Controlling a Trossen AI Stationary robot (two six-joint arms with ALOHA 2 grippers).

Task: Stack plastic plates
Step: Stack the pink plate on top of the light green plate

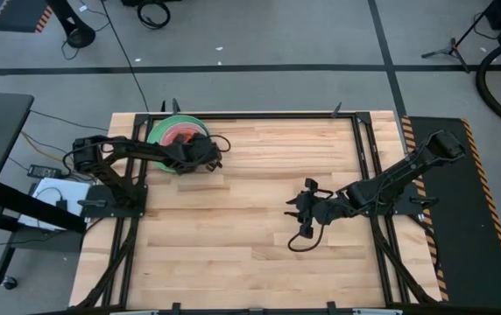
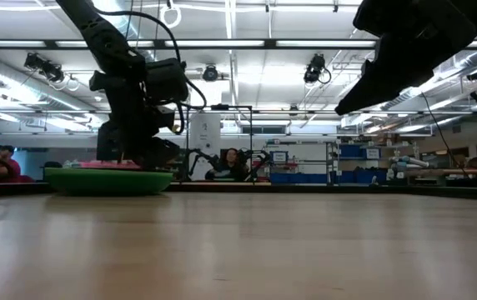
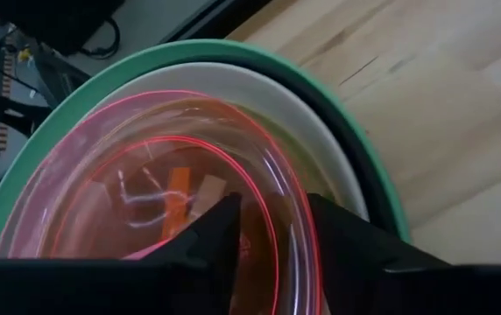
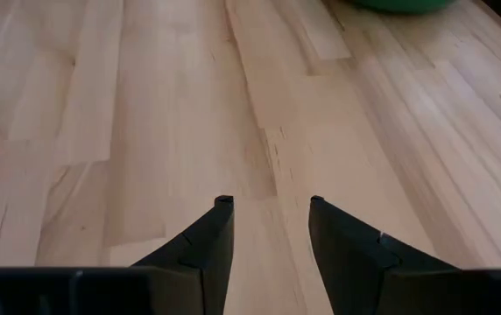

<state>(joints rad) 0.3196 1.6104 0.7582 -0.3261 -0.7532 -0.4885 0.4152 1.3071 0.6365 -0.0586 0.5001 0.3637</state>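
The plates sit in one stack at the table's far left corner, resting on the wood. In the left wrist view a green plate is outermost, with a white plate inside it. A translucent red plate lies on top, with orange showing through. My left gripper hangs over the stack's near right side, open, its fingers on either side of the red plate's rim. My right gripper is open above bare wood right of centre. My left gripper comes down on the stack from above with one finger inside the red plate's rim and one outside it. I cannot tell whether either finger touches the rim. The plate lies flat on the stack.
Black frame rails run along the table's edges. A cable loops below the right gripper. Bare wood spans the middle and near part of the table. People and shelves show in the room beyond.
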